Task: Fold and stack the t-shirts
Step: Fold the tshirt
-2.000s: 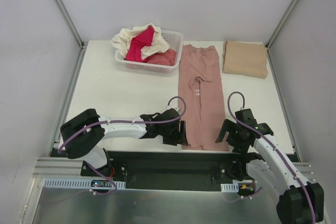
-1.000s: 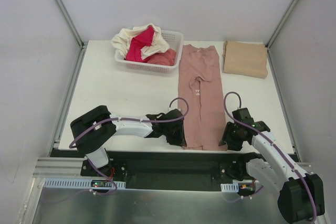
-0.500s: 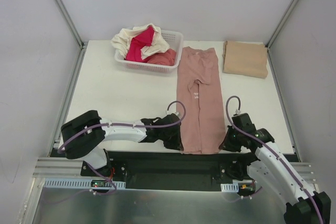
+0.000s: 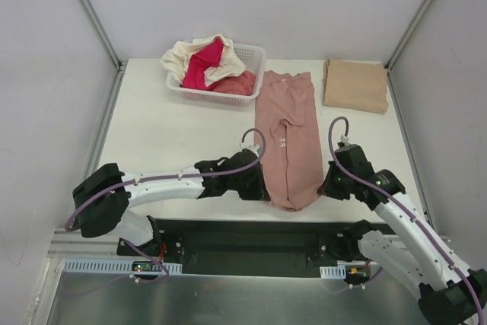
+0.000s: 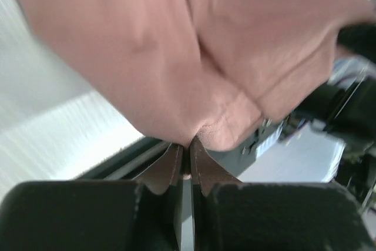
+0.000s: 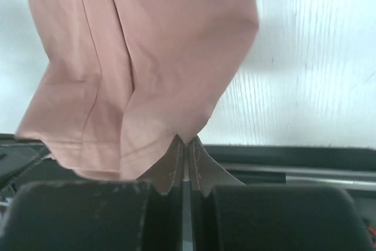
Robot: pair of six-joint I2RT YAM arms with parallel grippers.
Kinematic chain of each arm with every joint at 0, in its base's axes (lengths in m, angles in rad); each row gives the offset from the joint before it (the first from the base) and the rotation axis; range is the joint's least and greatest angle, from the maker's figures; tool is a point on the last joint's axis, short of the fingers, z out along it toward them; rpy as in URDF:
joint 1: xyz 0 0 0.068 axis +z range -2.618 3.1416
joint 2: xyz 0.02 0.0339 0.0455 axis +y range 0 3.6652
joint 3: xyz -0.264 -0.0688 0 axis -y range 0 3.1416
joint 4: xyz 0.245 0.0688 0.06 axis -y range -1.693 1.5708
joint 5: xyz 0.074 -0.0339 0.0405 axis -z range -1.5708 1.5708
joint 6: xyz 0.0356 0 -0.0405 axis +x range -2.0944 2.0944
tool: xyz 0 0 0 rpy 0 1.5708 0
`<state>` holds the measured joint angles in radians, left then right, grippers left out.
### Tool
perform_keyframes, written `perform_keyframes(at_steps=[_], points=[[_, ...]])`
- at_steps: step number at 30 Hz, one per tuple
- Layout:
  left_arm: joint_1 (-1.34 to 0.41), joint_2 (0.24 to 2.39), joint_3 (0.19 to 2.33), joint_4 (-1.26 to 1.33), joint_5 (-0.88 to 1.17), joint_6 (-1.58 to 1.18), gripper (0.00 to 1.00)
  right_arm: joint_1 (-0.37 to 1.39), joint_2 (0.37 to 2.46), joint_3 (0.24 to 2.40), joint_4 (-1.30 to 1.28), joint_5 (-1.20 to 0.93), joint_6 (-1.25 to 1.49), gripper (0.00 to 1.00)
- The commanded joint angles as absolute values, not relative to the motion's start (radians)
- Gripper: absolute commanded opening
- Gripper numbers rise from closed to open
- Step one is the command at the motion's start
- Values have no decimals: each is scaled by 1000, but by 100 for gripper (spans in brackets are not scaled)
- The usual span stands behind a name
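A dusty-pink t-shirt (image 4: 286,135) lies as a long narrow strip down the middle of the table, its near end lifted and sagging. My left gripper (image 4: 262,188) is shut on that end's left corner; in the left wrist view the pink cloth (image 5: 176,69) is pinched between the fingertips (image 5: 170,163). My right gripper (image 4: 326,186) is shut on the right corner, and the pink cloth (image 6: 147,57) hangs from its tips in the right wrist view. A folded tan t-shirt (image 4: 355,85) lies at the back right. Cream, magenta and coral t-shirts (image 4: 207,62) are heaped in the basket.
The white lattice basket (image 4: 247,57) stands at the back, left of the pink shirt's far end. The table's near edge and a dark rail (image 4: 228,235) run just below both grippers. Grey walls enclose the table on the left and right.
Both grippers have shut on the near corners of the pink shirt and raised them, moving away from the table's near edge. The near end now sags between them.
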<state>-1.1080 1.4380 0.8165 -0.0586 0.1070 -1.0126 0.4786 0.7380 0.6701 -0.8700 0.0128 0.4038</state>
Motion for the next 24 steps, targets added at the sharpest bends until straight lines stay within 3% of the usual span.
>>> perform_keyframes(at_steps=[1,12,24], points=[[-971,1482,951,-60,147,-911,0,482,865,804,-732,147,333,1],[-746,1670,1224,-110,276,-775,0,350,1300,1127,-600,92,255,0],[-604,1936,1483,-152,396,-709,0,259,1572,1351,-586,52,196,1]])
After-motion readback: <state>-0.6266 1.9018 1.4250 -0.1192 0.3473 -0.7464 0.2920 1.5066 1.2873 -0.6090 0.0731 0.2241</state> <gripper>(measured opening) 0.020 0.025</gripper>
